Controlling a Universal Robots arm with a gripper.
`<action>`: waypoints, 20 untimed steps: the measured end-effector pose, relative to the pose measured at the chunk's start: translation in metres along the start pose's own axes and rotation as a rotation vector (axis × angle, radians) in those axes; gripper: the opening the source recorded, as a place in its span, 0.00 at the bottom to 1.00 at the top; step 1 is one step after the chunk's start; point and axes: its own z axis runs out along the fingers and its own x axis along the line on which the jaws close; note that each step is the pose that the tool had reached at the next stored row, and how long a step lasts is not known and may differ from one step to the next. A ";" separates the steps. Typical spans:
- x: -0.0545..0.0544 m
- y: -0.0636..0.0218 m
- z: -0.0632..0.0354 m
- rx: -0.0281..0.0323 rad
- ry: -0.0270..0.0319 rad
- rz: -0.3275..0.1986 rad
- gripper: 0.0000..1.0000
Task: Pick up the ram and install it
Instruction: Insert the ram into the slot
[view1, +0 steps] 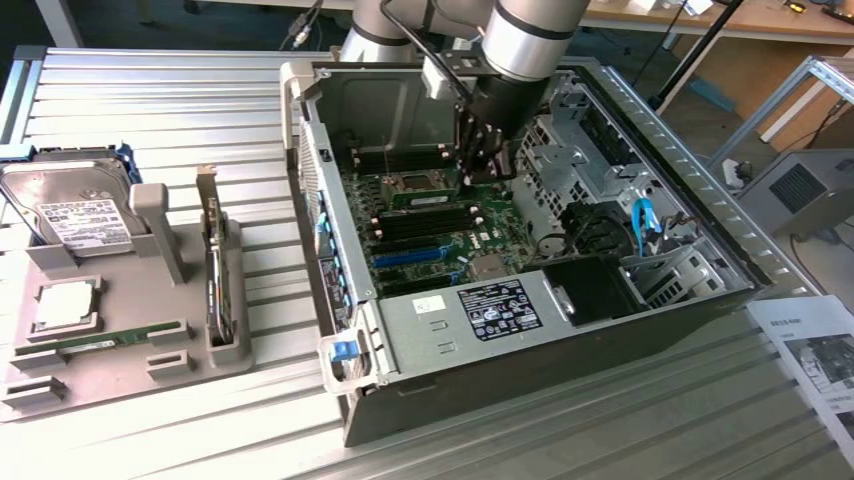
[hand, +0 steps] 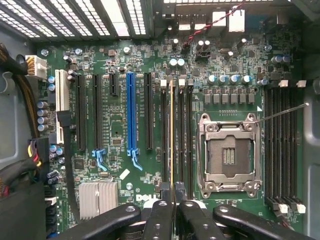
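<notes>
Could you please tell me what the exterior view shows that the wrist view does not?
Exterior view: the grey tray with a hard drive, an expansion card and a spare ram stick. Wrist view: the ram, edge-on in the shut end effector, among the memory slots beside the CPU socket. Both: the motherboard and the end effector.

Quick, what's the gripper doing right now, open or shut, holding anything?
Gripper: shut on the ram, which it holds edge-on at the memory slots.
</notes>
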 end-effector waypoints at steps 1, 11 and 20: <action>0.000 0.0000 0.0009 0.0000 -0.0001 0.000 0.12; 0.000 -0.0002 0.0094 0.0000 0.0000 0.000 0.12; 0.001 -0.0004 0.0184 0.0000 0.0001 0.000 0.12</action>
